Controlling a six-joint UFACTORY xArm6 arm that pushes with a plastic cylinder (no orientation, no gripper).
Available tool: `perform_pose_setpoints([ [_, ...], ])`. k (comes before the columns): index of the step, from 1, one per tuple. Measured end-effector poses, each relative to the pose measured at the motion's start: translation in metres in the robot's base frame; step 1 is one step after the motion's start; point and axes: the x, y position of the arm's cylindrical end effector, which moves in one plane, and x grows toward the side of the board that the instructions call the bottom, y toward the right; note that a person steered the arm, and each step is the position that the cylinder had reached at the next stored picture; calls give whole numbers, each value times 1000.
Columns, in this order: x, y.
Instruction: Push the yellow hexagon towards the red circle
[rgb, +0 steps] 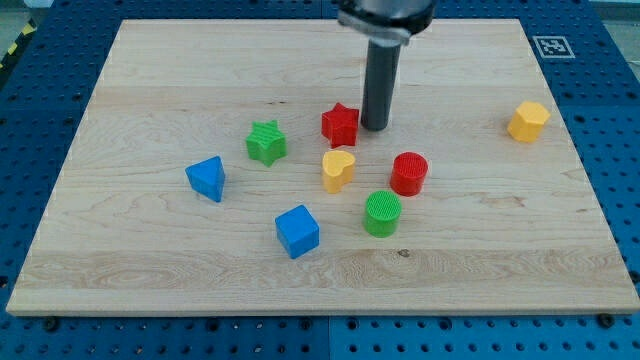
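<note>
The yellow hexagon (527, 121) sits near the board's right edge, toward the view's top. The red circle (408, 173) stands near the middle of the board, well to the left of and below the hexagon. My tip (375, 128) rests on the board just right of the red star (340, 124), above and left of the red circle and far to the left of the hexagon.
A yellow heart (337, 170) lies left of the red circle and a green circle (382, 213) below it. A green star (266, 142), a blue triangle (206, 178) and a blue cube (297, 231) lie further left. The wooden board (150, 270) lies on a blue perforated table.
</note>
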Motion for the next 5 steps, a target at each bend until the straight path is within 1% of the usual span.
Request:
perform_pose_setpoints([
  [1,-17,55],
  [3,-20,236],
  [4,-13,264],
  [5,-3,245],
])
